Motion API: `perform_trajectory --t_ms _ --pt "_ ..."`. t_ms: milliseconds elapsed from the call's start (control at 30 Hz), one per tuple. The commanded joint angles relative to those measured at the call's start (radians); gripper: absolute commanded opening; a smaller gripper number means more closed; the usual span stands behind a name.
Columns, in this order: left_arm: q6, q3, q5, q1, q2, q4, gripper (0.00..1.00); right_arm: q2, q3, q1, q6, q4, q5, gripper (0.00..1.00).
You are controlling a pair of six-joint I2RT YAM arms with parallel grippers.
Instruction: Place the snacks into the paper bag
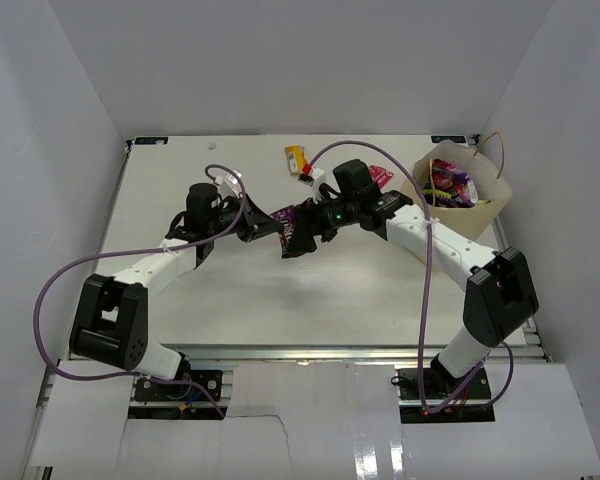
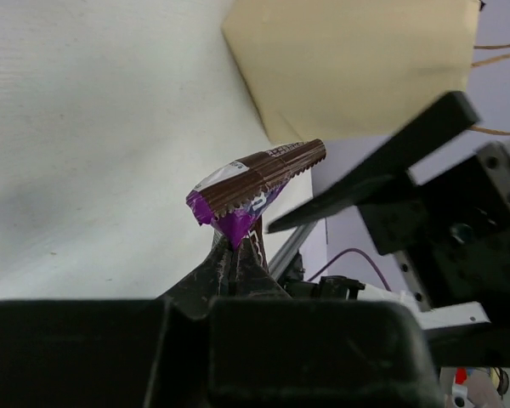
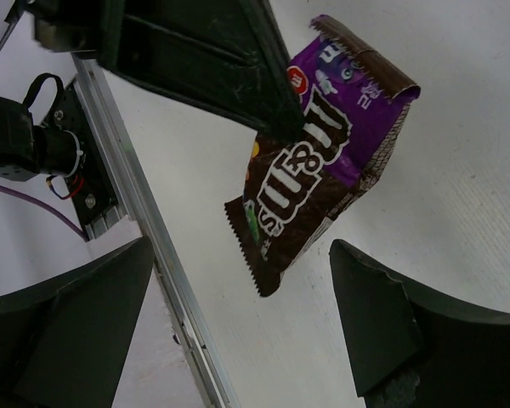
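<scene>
The left gripper [image 2: 240, 245] was clamped shut on one edge of the brown-and-purple M&M's packet [image 3: 319, 153], holding it over the table [image 1: 280, 290] (well left of the paper bag [image 1: 477, 220]), while the right gripper [image 3: 238, 263] stood with jaws spread either side of the packet, not touching it.

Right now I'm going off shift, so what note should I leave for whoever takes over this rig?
Left hand shut on the brown-purple packet, held clear of the table.
Right hand open, fingers flanking that packet, not gripping.
Paper bag upright at far right, some snacks already inside.
Left to do: bag this packet, then the yellow wrapper and pink-red wrapper on the table.
</scene>
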Motion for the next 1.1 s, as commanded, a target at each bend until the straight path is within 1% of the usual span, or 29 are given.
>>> perform_trajectory --t_ms 0,133,233,333,367,400,433,500,533,567,633,667,733,767,800,833,867,900,933,967,1000,1067 --pt "-0.046 -0.013 0.032 -0.006 -0.08 0.078 0.0 0.002 0.03 0.002 0.074 0.08 0.012 0.89" --pt "-0.041 -0.019 0.048 -0.014 -0.11 0.086 0.0 0.002 0.015 0.007 0.076 0.07 0.035 0.87" --pt "-0.046 -0.023 0.068 -0.023 -0.114 0.098 0.0 0.001 -0.008 0.014 0.082 0.086 0.032 0.82" --pt "-0.047 -0.02 0.086 -0.03 -0.114 0.106 0.0 0.005 -0.004 0.019 0.087 0.107 0.0 0.67" --pt "-0.044 -0.017 0.092 -0.032 -0.111 0.106 0.0 0.004 0.002 0.019 0.085 0.109 -0.015 0.53" --pt "-0.044 -0.014 0.103 -0.032 -0.11 0.112 0.0 -0.001 0.012 0.021 0.079 0.107 -0.021 0.47" --pt "-0.043 -0.013 0.107 -0.033 -0.107 0.112 0.0 -0.004 0.025 0.021 0.071 0.106 -0.026 0.37" --pt "-0.046 0.0 0.115 -0.034 -0.105 0.118 0.01 -0.016 0.032 0.019 0.047 0.098 -0.035 0.28" --pt "-0.047 0.003 0.114 -0.034 -0.107 0.121 0.04 -0.021 0.03 0.017 0.038 0.091 -0.043 0.17" --pt "-0.052 0.009 0.112 -0.035 -0.11 0.123 0.12 -0.025 0.029 0.017 0.028 0.084 -0.056 0.15" --pt "-0.043 0.026 0.109 -0.034 -0.117 0.132 0.21 -0.047 0.026 0.014 -0.004 0.068 -0.073 0.08" --pt "-0.028 0.032 0.106 -0.034 -0.133 0.135 0.3 -0.064 0.029 0.01 -0.021 0.06 -0.102 0.08" --pt "0.001 0.056 0.091 -0.034 -0.15 0.138 0.44 -0.082 0.039 -0.015 -0.085 0.043 -0.138 0.08" --pt "0.018 0.064 0.085 -0.032 -0.172 0.138 0.52 -0.099 0.067 -0.03 -0.116 0.009 -0.19 0.08" --pt "0.058 0.073 0.072 -0.032 -0.185 0.139 0.56 -0.108 0.082 -0.068 -0.198 -0.009 -0.22 0.08" --pt "0.075 0.084 0.065 -0.032 -0.197 0.138 0.62 -0.117 0.097 -0.094 -0.232 -0.024 -0.248 0.08" --pt "0.089 0.089 0.055 -0.032 -0.209 0.138 0.64 -0.133 0.117 -0.122 -0.263 -0.063 -0.295 0.08" --pt "0.116 0.092 0.043 -0.03 -0.235 0.136 0.75 -0.137 0.168 -0.175 -0.289 -0.081 -0.314 0.08" --pt "0.129 0.09 0.019 -0.03 -0.248 0.135 0.82 -0.145 0.196 -0.205 -0.339 -0.1 -0.326 0.08" --pt "0.14 0.089 0.008 -0.029 -0.26 0.133 0.91 -0.16 0.222 -0.228 -0.36 -0.132 -0.324 0.08" --pt "0.159 0.084 -0.004 -0.029 -0.278 0.13 0.98 -0.17 0.272 -0.277 -0.375 -0.143 -0.319 0.08" --pt "0.172 0.07 -0.034 -0.026 -0.288 0.123 0.98 -0.2 0.318 -0.321 -0.41 -0.158 -0.284 0.08"
